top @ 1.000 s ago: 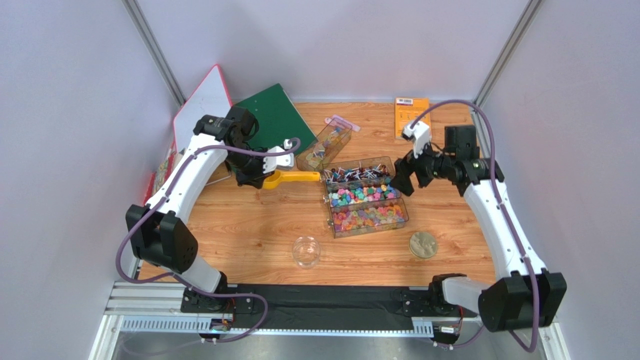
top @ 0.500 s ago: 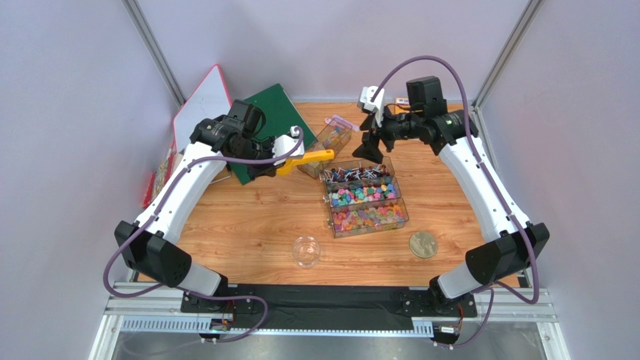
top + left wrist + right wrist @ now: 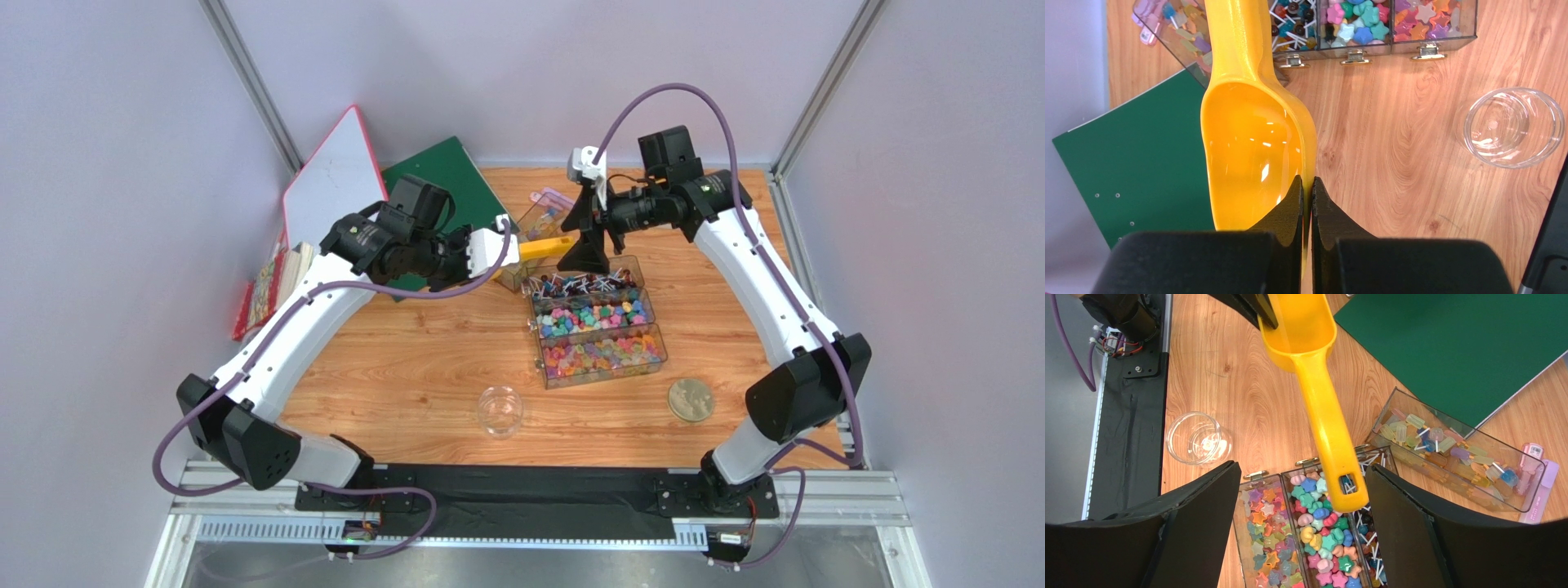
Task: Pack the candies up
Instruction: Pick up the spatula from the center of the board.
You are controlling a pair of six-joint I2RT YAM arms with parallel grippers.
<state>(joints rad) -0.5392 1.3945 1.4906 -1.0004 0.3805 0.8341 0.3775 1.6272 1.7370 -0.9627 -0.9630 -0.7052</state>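
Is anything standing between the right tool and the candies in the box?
Yes. The handle of the yellow scoop, which the left tool holds by the bowl, crosses above the candies, between the fingers of the open right tool.

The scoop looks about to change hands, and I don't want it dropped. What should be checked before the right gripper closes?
1. Left gripper shut on the scoop's bowl rim: ok.
2. Right gripper open, fingers either side of the handle: ok.
3. Handle far enough between those fingers: cannot tell.
4. Scoop empty, nothing to spill: ok.
5. Jar uncovered, lid lying apart from it: ok.
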